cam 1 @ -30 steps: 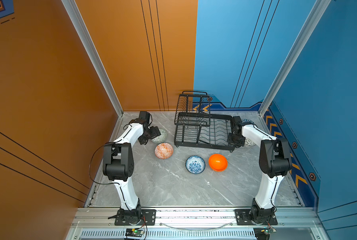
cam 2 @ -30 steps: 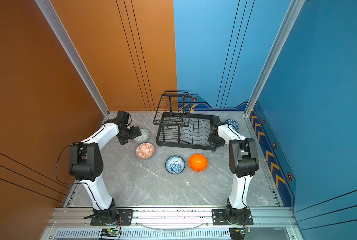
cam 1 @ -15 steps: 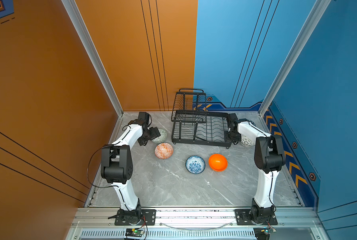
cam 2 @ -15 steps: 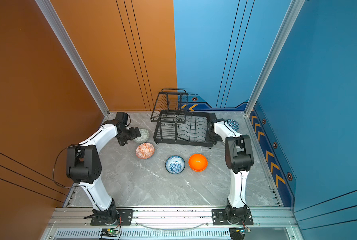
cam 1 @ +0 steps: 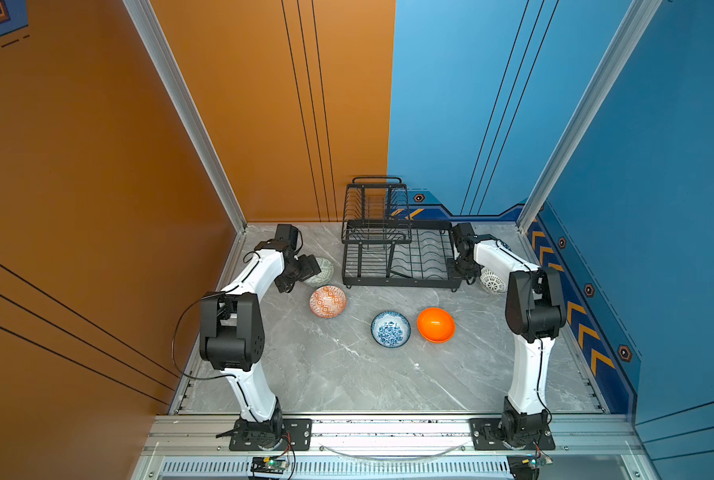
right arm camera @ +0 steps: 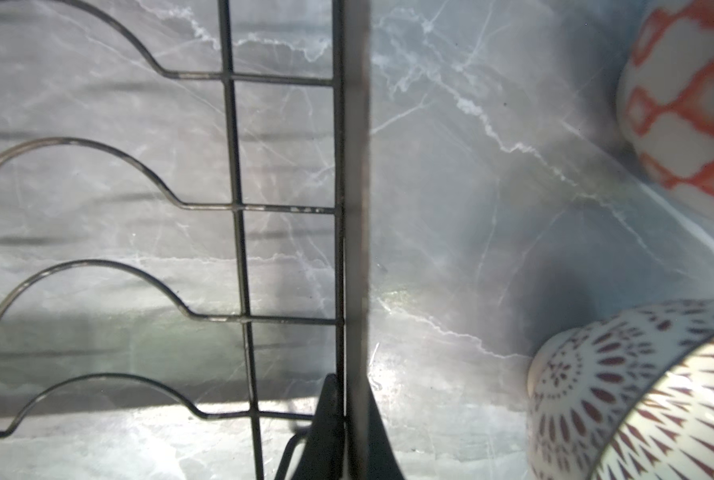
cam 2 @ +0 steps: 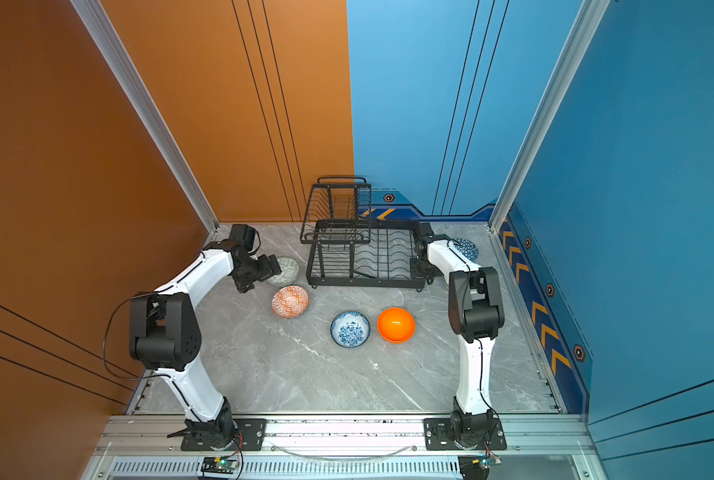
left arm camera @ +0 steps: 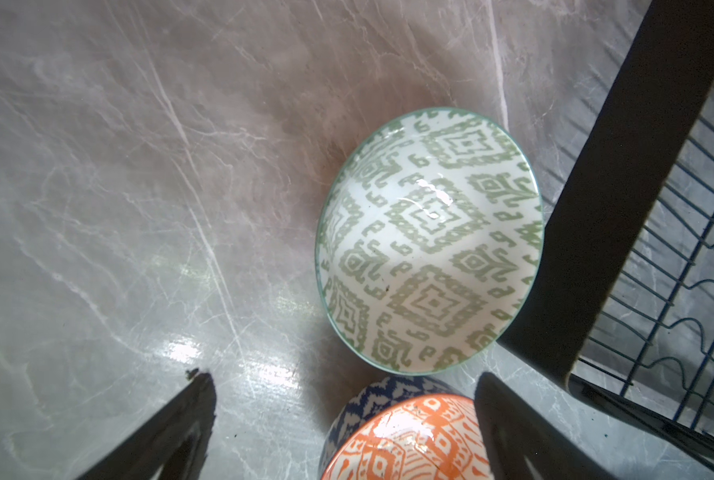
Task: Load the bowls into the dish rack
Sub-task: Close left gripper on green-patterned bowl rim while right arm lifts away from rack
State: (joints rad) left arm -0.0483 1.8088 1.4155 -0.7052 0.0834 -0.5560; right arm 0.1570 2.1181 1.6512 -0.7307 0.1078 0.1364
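While your right gripper [right arm camera: 349, 386] is clamped on the right-end rail of the dish rack [cam 1: 403, 285], you have it upper centre in both top views, long axis left-right, raised tier leftward; your left gripper [left arm camera: 344, 378] gapes empty just beside the green bowl [left arm camera: 428, 241].

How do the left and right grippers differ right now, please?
The left gripper is open and empty; the right gripper is shut on the dish rack. The left gripper hangs by the pale green bowl; the right gripper sits at the rack's other end. Both are near the table.
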